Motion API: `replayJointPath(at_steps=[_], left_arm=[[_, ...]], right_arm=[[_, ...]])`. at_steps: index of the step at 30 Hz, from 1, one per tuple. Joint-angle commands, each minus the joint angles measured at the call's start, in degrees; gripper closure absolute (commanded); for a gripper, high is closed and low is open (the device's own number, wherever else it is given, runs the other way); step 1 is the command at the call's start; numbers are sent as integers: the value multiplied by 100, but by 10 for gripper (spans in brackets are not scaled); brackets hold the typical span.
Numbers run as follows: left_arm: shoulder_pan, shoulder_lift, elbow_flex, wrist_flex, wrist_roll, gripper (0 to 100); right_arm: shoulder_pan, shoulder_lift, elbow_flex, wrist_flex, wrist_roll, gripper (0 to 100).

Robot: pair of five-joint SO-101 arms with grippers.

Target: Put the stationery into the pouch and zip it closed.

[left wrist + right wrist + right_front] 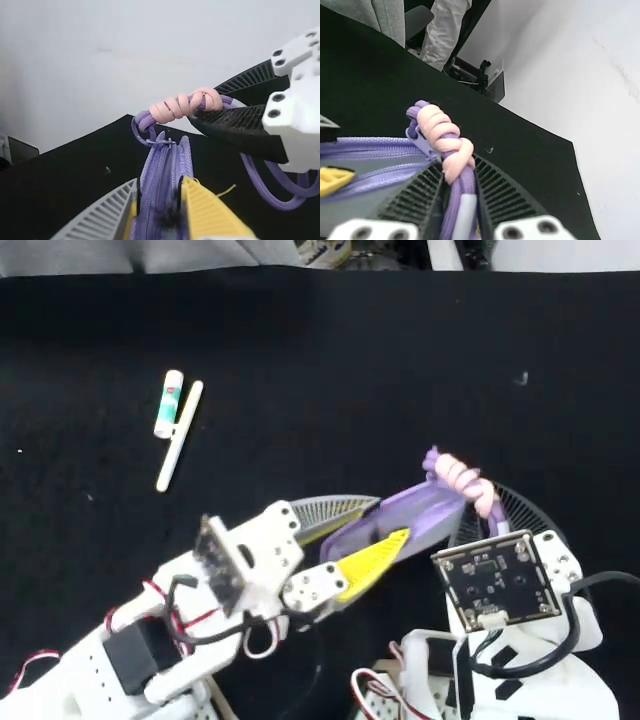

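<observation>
While the left gripper (160,185) opens around the purple fabric pouch (425,508) and the right gripper (458,177) clamps its pink-wrapped purple cord (442,132), unzipping seems in hand, needing opposed pulls.

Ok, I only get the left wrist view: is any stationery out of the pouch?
Observer: Yes, a glue stick and a pen lie side by side on the table, apart from the pouch.
Operator: Where?
Observer: On the left gripper's side, nearer the far edge.
Operator: And the right gripper's hold?
Observer: The right gripper is shut on the pouch's cord, just behind the pink coil.
</observation>
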Motion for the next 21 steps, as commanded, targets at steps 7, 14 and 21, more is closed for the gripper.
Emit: replayJointPath(at_steps=[7,14,21], left_arm=[[-2079,545,-2158,1327,0,847],[-4075,1433,-3415,2233,9,848],[-4963,3367,-3723,2295,9,848]], right_arm=[[-62,145,4,-97,70,988],[-79,145,4,-97,70,988],[-70,145,4,-88,70,988]])
